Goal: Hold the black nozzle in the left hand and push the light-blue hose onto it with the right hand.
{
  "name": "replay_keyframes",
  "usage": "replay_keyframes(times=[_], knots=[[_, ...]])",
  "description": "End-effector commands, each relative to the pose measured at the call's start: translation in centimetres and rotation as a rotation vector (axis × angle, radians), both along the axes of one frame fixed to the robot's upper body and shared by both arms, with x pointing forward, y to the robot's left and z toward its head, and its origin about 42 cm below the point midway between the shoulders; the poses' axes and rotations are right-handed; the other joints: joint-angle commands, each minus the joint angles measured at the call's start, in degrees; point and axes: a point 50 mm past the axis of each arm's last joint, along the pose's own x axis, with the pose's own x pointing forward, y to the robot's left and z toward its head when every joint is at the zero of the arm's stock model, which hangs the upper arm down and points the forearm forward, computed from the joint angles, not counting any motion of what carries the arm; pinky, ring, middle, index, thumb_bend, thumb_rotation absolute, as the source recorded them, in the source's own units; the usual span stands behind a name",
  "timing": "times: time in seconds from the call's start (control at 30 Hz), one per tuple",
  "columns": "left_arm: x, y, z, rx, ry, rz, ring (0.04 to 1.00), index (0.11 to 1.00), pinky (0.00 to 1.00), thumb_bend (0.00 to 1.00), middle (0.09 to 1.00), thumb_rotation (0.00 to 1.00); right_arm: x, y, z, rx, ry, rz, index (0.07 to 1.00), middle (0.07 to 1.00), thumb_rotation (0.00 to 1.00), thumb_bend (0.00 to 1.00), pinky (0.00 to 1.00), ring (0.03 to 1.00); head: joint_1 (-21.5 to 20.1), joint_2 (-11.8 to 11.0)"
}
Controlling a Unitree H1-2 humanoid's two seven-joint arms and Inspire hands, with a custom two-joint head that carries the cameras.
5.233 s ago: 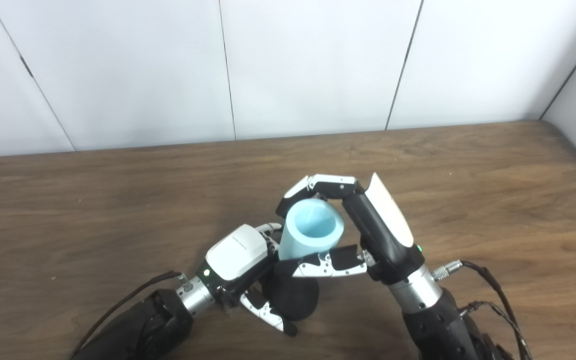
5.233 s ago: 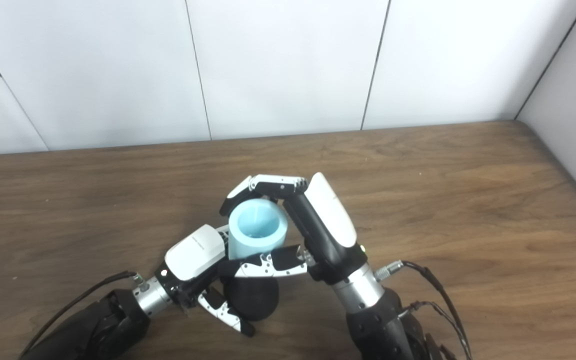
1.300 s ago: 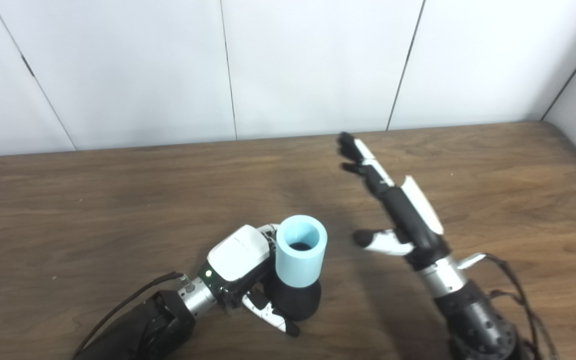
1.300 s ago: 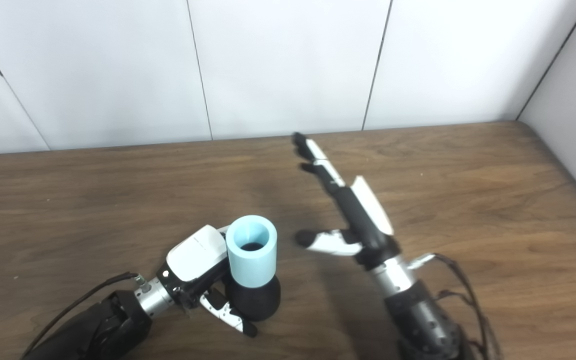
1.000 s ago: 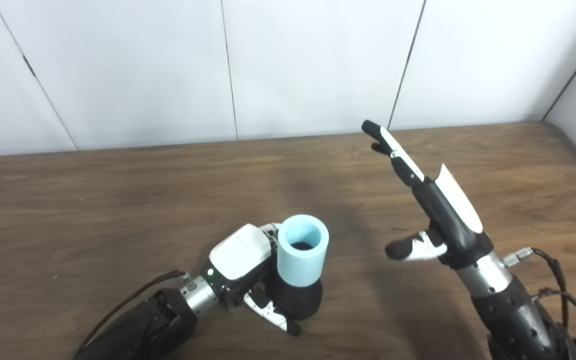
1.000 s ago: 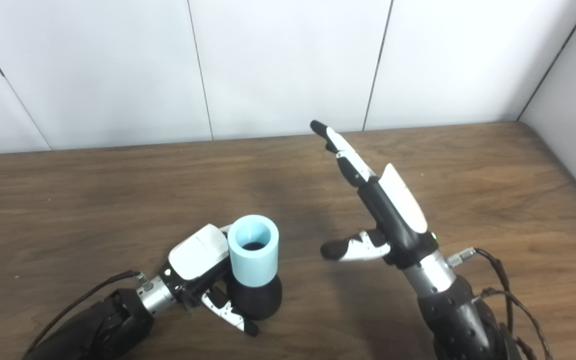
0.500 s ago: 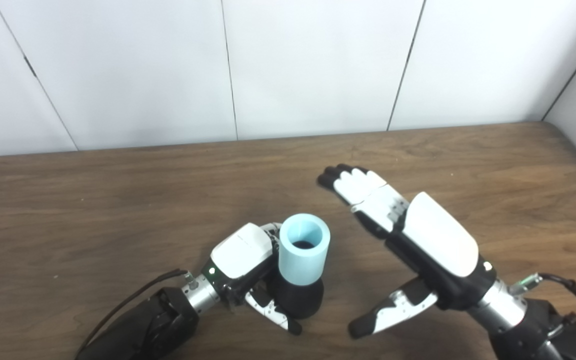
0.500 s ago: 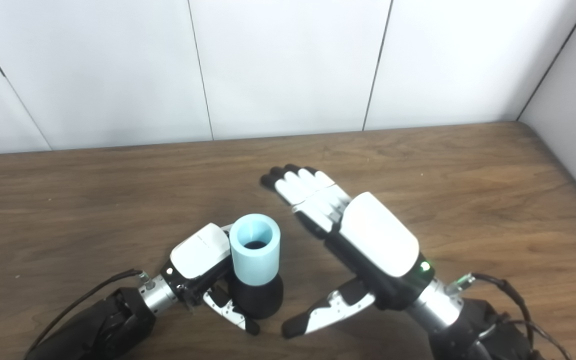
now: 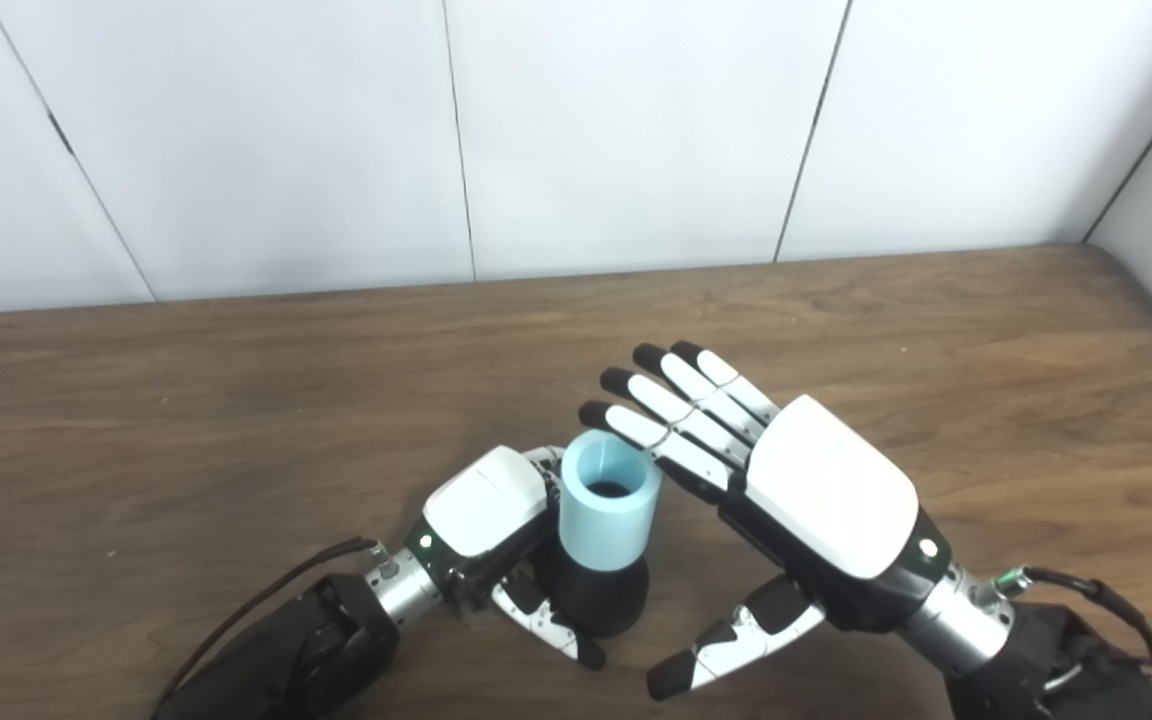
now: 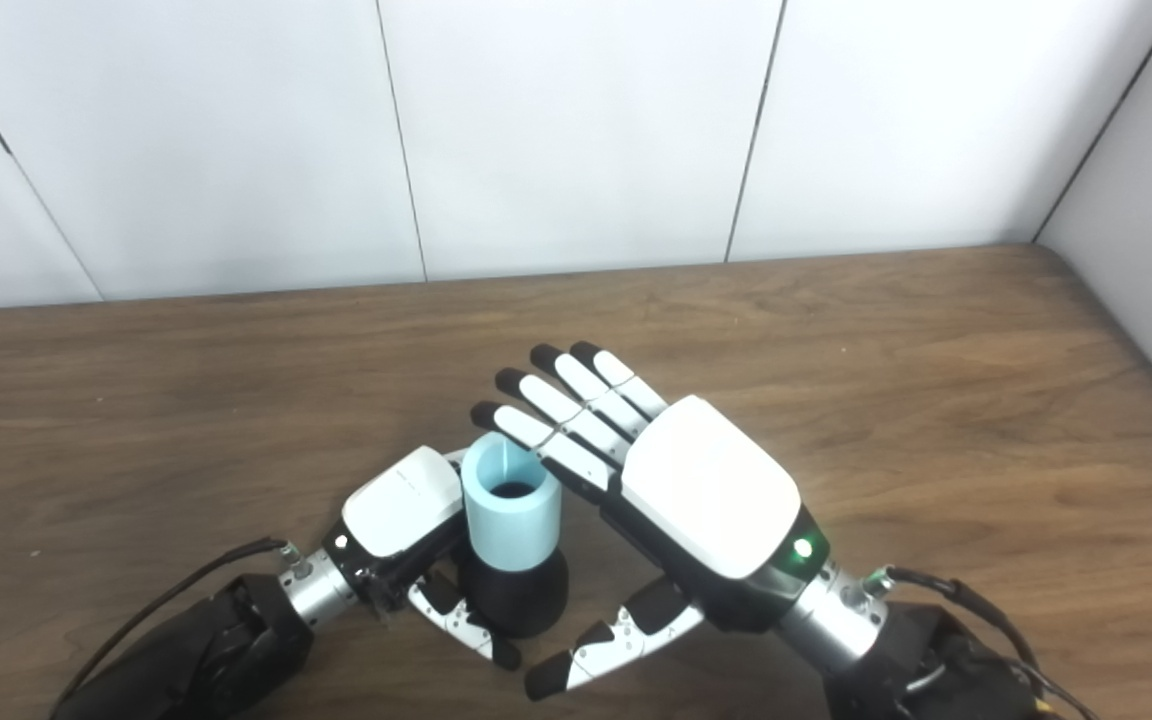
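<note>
Light-blue hose (image 9: 608, 512): short, stout sleeve, standing upright with its open mouth facing up. Lower end seated over the black nozzle (image 9: 596, 600); dark interior visible down the bore. How deep it sits on the nozzle I cannot tell from above.

Black nozzle: rounded, flared base resting on the wooden desk (image 9: 236, 400), near the front edge, directly under the hose.

My left hand (image 9: 496, 530): wrapped around the nozzle base, thumb curling along the front, fingers hidden behind the hose. Clamped on the nozzle, bracing it against the desk.

My right hand (image 10: 676, 500): flat, palm down, fingers (image 10: 556, 410) stretched out and apart, thumb splayed low toward the front. Holds nothing. Its fingertips reach over the far rim of the hose; contact or a small gap, I cannot tell.

Step in hand, by my judgement: the pressing stage. The hose is already on the nozzle, and my flat right hand is lining up above its mouth to drive it home.

Next move calls for: centring my palm or fingers squarely over the rim, then pressing straight down along the hose's axis. My left hand must hold firm so the nozzle does not tip or skid. An off-centre push may cock the sleeve sideways.
</note>
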Motion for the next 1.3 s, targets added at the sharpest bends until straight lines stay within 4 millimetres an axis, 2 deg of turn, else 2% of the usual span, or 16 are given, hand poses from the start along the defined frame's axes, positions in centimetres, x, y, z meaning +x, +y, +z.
replay_keyframes(times=[0.0,0.2,0.57,0.8,0.97,1.27], knots=[[-3.6,1.5,-7.2,0.359,0.144,-0.033,0.490,0.510,0.78,0.52,0.428,0.00,0.0,0.3,0.9,-0.012,-0.064,0.018,0.925,0.979,0.88,0.92,1.00,1.000,-0.06,0.01],[-3.6,1.5,-7.3,0.351,0.144,-0.033,0.485,0.509,0.79,0.52,0.426,0.00,0.2,0.4,0.2,-0.013,-0.021,0.008,0.932,0.989,0.86,0.91,1.00,1.000,0.04,0.01],[-3.8,1.5,-6.9,0.342,0.147,-0.031,0.498,0.509,0.78,0.52,0.433,0.00,0.1,1.1,-1.7,-0.052,0.088,0.026,0.882,0.937,0.82,0.91,0.98,1.000,0.25,0.24],[-3.7,1.5,-6.8,0.348,0.143,-0.033,0.496,0.507,0.78,0.52,0.440,0.00,-0.3,1.3,-2.6,-0.068,0.114,0.041,0.830,0.873,0.81,0.93,0.92,0.967,0.22,0.26],[-3.6,1.5,-6.9,0.353,0.144,-0.029,0.498,0.510,0.79,0.52,0.433,0.00,-0.6,1.2,-3.4,-0.070,0.150,0.059,0.821,0.863,0.80,0.93,0.88,0.953,0.18,0.25],[-3.5,1.7,-6.9,0.342,0.140,-0.030,0.492,0.507,0.78,0.52,0.425,0.00,-1.1,1.0,-4.6,-0.099,0.189,0.061,0.832,0.873,0.84,0.91,0.89,0.954,0.06,0.23]])
